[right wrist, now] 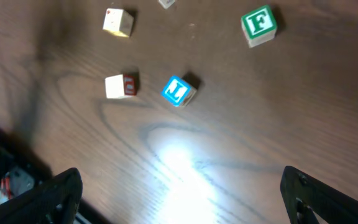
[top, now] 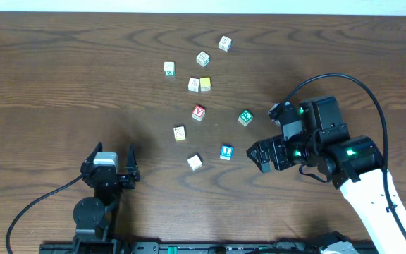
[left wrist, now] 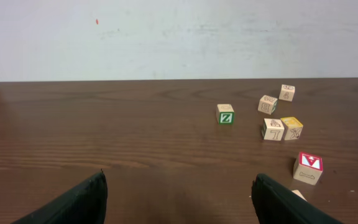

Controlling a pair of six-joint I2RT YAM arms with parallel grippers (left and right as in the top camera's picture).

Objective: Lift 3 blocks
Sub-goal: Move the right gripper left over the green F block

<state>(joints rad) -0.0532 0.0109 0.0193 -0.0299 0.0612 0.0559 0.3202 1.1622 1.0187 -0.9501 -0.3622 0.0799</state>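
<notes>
Showing F on green block (right wrist: pixel 258 25), right wrist view only

From overhead I get flat, even light on the dark worktop (top: pixel 62 70), barely any shadow, and small green lamps glowing on the right arm (top: pixel 330 144). My right wrist view is soft all over, with a white glare patch (right wrist: pixel 179 165) on the wood toward 6 o'clock and heavy shade at 9 o'clock. The left wrist view is clearer; its pincer fingers (left wrist: pixel 73 202) sit black and blurred at 7 and 5 o'clock.
</notes>
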